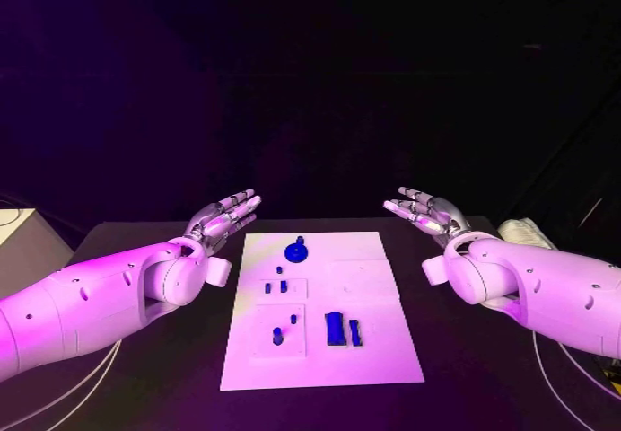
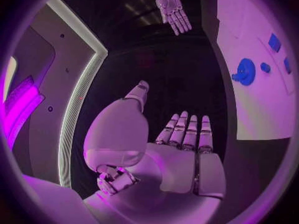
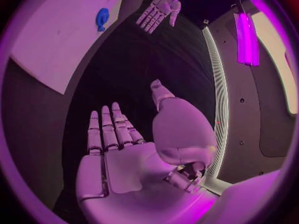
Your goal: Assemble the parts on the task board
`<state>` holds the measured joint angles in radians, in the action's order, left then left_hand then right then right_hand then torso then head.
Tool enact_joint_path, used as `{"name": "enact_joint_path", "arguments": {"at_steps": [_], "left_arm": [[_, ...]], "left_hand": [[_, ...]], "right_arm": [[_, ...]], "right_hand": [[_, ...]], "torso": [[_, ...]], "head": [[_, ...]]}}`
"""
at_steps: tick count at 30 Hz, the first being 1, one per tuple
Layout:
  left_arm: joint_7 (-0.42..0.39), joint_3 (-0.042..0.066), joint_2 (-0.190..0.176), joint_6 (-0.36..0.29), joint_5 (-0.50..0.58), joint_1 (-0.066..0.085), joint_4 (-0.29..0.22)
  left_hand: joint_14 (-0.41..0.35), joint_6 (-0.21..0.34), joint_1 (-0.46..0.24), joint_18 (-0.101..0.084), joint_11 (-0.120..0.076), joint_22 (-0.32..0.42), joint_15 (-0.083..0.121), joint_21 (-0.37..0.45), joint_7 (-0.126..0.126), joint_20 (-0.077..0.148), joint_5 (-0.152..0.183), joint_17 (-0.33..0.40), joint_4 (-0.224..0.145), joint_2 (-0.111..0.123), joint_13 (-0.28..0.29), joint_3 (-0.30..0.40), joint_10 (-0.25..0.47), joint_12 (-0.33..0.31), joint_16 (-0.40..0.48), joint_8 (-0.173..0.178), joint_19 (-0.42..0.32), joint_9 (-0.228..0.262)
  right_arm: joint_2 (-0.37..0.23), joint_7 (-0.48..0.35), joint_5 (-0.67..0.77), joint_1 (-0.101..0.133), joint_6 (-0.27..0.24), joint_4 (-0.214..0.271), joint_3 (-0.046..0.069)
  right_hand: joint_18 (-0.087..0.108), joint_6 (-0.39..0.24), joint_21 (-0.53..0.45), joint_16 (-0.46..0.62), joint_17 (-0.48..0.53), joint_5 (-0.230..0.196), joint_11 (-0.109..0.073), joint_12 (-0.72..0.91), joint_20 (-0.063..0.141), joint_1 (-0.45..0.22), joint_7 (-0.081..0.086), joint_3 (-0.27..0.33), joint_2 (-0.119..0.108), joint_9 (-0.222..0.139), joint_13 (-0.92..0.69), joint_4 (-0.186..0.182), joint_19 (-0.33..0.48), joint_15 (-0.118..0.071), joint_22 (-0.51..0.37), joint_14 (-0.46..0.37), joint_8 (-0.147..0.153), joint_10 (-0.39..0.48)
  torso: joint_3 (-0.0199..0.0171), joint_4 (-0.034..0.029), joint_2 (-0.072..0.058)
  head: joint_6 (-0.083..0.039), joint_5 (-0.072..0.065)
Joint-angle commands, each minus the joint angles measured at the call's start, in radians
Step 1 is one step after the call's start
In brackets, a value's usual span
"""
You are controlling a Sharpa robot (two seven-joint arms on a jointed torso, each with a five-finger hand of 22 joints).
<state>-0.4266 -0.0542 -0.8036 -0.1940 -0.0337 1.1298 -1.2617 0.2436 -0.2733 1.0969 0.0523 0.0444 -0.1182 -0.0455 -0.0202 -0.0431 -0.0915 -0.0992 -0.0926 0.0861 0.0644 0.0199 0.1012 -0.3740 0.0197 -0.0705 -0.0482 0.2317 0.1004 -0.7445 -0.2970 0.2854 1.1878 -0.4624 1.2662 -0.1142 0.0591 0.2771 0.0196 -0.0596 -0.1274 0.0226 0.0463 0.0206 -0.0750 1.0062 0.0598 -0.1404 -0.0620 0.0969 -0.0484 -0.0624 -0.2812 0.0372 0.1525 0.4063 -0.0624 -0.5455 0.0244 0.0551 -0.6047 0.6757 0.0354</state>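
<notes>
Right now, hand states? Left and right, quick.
Left hand: open, fingers spread, holding nothing, off the task board.
Right hand: open, fingers apart, holding nothing.

The task board [image 1: 375, 359] looks like smooth, matt white plastic. On it, the blue parts [image 1: 296, 252] appear glossy plastic. Around the board, the black surface [image 1: 492, 377] is matt. Both arms' shells look glossy.

Dark lab: black table [image 1: 155, 377], task board [image 1: 375, 359]
</notes>
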Motion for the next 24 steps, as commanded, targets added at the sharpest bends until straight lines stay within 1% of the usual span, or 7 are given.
{"name": "enact_joint_path", "arguments": {"at_steps": [1,2,3,7,12,17,24], "left_arm": [[-0.015,0.005,0.004,-0.071,0.004,-0.006,-0.029],[-0.019,0.007,0.004,-0.092,0.005,-0.009,-0.040],[-0.024,0.011,0.006,-0.127,0.007,-0.014,-0.060],[-0.041,0.021,0.010,-0.237,0.014,-0.030,-0.121],[-0.066,0.037,0.017,-0.401,0.023,-0.054,-0.211],[-0.084,0.048,0.021,-0.515,0.030,-0.071,-0.274],[-0.093,0.054,0.024,-0.576,0.034,-0.080,-0.308]], "left_hand": [[-0.244,0.273,-0.339,-0.052,-0.044,0.118,0.046,0.020,0.043,0.092,0.099,0.093,-0.086,-0.064,-0.020,-0.101,0.374,-0.020,0.071,0.048,-0.232,-0.100],[-0.244,0.273,-0.378,-0.052,-0.044,0.118,0.046,0.020,0.043,0.092,0.099,0.093,-0.086,-0.064,-0.020,-0.101,0.374,-0.020,0.071,0.048,-0.232,-0.100],[-0.244,0.273,-1.097,-0.052,-0.044,0.118,0.046,0.020,0.043,0.092,0.099,0.093,-0.086,-0.064,-0.020,-0.101,0.374,-0.020,0.071,0.048,-0.232,-0.100],[-0.244,0.273,-1.097,-0.052,-0.044,0.118,0.046,0.020,0.043,0.092,0.099,0.093,-0.086,-0.064,-0.020,-0.101,0.374,-0.020,0.071,0.048,-0.232,-0.100],[-0.244,0.273,-1.097,-0.052,-0.044,0.118,0.046,0.020,0.043,0.092,0.099,0.093,-0.086,-0.064,-0.020,-0.101,0.374,-0.020,0.071,0.048,-0.232,-0.100],[-0.244,0.273,-1.097,-0.052,-0.044,0.118,0.046,0.020,0.043,0.092,0.099,0.093,-0.086,-0.064,-0.020,-0.101,0.374,-0.020,0.071,0.048,-0.232,-0.100],[-0.244,0.273,-1.097,-0.052,-0.044,0.118,0.046,0.020,0.043,0.092,0.099,0.093,-0.086,-0.064,-0.020,-0.101,0.374,-0.020,0.071,0.048,-0.232,-0.100]], "right_arm": [[-0.002,-0.053,-0.060,-0.020,-0.068,0.049,0.015],[-0.005,-0.068,-0.079,-0.030,-0.088,0.071,0.023],[-0.010,-0.091,-0.109,-0.046,-0.121,0.105,0.037],[-0.022,-0.153,-0.192,-0.089,-0.209,0.199,0.073],[-0.032,-0.207,-0.265,-0.127,-0.285,0.280,0.105],[-0.036,-0.223,-0.285,-0.138,-0.308,0.304,0.114],[-0.036,-0.223,-0.285,-0.138,-0.308,0.304,0.114]], "right_hand": [[-0.059,-0.277,-0.020,0.060,0.127,-0.023,-0.046,-0.021,0.075,-1.006,-0.060,0.140,0.062,-0.097,0.048,0.062,0.281,-0.037,-0.152,-0.406,0.062,0.545],[-0.059,-0.277,-0.020,0.060,0.127,-0.023,-0.046,-0.021,0.075,-1.006,-0.060,0.140,0.062,-0.097,0.048,0.062,0.281,-0.037,-0.152,-0.406,0.062,0.545],[-0.059,-0.277,-0.020,0.060,0.127,-0.023,-0.046,-0.021,0.075,-1.006,-0.060,0.140,0.062,-0.097,0.048,0.062,0.281,-0.037,-0.152,-0.406,0.062,0.545],[-0.059,-0.277,-0.020,0.060,0.127,-0.023,-0.046,-0.021,0.075,-1.006,-0.060,0.140,0.062,-0.097,0.048,0.062,0.281,-0.037,-0.152,-0.406,0.062,0.545],[-0.059,-0.277,-0.020,0.060,0.127,-0.023,-0.046,-0.021,0.075,-1.006,-0.060,0.140,0.062,-0.097,0.048,0.062,0.281,-0.037,-0.152,-0.406,0.062,0.545],[-0.059,-0.277,-0.020,0.060,0.127,-0.023,-0.046,-0.021,0.075,-1.006,-0.060,0.140,0.062,-0.097,0.048,0.062,0.281,-0.037,-0.152,-0.406,0.062,0.545],[-0.059,-0.277,-0.020,0.060,0.127,-0.023,-0.046,-0.021,0.075,-1.006,-0.060,0.140,0.062,-0.097,0.048,0.062,0.281,-0.037,-0.152,-0.406,0.062,0.545]], "torso": [[-0.0100,-0.0226,0.025],[-0.0130,-0.0294,0.032],[-0.0166,-0.0377,0.041],[-0.0228,-0.0516,0.057],[-0.0244,-0.0551,0.060],[-0.0244,-0.0551,0.060],[-0.0244,-0.0551,0.060]], "head": [[-0.028,-0.014],[-0.038,-0.018],[-0.050,-0.024],[-0.071,-0.033],[-0.076,-0.035],[-0.076,-0.035],[-0.076,-0.035]]}}
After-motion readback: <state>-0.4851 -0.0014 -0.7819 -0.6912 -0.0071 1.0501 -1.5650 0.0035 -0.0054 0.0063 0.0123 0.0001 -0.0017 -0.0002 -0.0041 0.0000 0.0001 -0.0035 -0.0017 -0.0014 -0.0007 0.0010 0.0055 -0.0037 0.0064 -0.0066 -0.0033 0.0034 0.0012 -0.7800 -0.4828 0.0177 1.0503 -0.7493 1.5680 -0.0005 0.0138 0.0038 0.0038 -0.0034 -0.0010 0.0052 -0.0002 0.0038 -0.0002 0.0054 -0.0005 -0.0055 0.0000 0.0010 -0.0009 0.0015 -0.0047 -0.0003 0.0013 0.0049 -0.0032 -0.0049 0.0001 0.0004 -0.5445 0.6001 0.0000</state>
